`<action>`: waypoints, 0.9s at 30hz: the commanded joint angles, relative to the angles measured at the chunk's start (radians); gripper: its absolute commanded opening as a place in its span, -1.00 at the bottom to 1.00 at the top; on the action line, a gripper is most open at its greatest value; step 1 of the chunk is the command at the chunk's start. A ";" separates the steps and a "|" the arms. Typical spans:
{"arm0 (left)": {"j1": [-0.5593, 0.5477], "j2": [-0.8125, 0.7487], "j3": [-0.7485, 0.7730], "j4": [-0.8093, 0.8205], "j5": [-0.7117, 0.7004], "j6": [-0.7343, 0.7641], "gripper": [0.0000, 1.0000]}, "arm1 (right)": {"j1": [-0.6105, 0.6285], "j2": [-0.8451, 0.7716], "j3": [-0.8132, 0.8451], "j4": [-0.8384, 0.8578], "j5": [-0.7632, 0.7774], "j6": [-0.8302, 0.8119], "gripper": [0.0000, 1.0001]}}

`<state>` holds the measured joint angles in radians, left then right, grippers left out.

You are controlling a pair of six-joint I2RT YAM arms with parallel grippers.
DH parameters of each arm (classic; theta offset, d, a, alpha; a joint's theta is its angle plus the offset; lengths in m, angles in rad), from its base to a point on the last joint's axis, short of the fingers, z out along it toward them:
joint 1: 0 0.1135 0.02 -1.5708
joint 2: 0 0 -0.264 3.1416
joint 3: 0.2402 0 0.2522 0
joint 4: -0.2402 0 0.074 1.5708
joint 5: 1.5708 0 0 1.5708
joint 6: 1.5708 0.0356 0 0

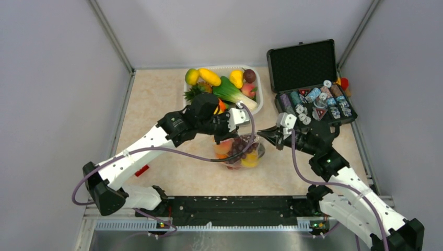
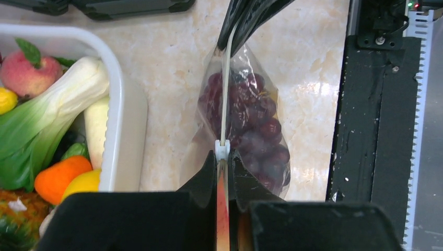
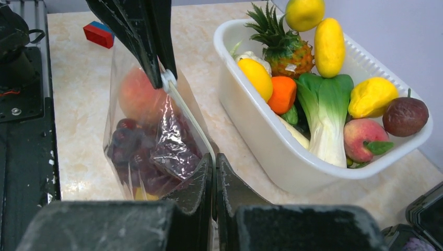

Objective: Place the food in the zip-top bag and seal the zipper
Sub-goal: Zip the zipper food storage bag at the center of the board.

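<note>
The zip-top bag (image 1: 241,154) hangs over the table between my two grippers, its mouth edge up. Inside are dark purple grapes (image 2: 256,130), a peach (image 3: 137,97) and a yellow piece (image 3: 141,194). The zipper (image 2: 225,94) runs as a thin white strip from one gripper to the other. My left gripper (image 2: 223,157) is shut on the zipper just behind its white slider (image 2: 222,150). My right gripper (image 3: 214,157) is shut on the zipper's other end. In the top view the left gripper (image 1: 237,132) and right gripper (image 1: 263,134) face each other across the bag.
A white tub (image 1: 260,94) behind the bag holds more toy produce: pineapple, bok choy, peach, lemons. An open black case (image 1: 316,99) with round chips stands at the back right. A small red and blue block (image 3: 99,34) lies on the table's left. The black base rail (image 1: 235,209) runs along the near edge.
</note>
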<state>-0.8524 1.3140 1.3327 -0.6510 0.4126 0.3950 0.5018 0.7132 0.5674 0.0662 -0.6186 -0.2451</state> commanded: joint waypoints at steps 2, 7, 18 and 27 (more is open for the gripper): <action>0.043 -0.097 -0.036 -0.042 -0.084 0.001 -1.00 | -0.008 -0.029 -0.008 0.066 0.077 0.023 -1.00; 0.064 -0.117 -0.042 -0.046 -0.068 -0.001 -1.00 | -0.008 -0.029 -0.013 0.073 0.049 0.027 -1.00; 0.059 -0.020 0.054 -0.036 0.114 -0.026 -1.00 | -0.008 0.037 0.095 -0.037 -0.070 -0.035 0.41; 0.044 0.036 0.098 -0.017 0.189 -0.029 -1.00 | -0.006 0.123 0.176 -0.122 -0.133 -0.133 0.36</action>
<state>-0.7975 1.3460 1.3602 -0.7353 0.5213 0.3828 0.4992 0.8074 0.6945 -0.0376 -0.6903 -0.3256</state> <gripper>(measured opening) 0.027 0.705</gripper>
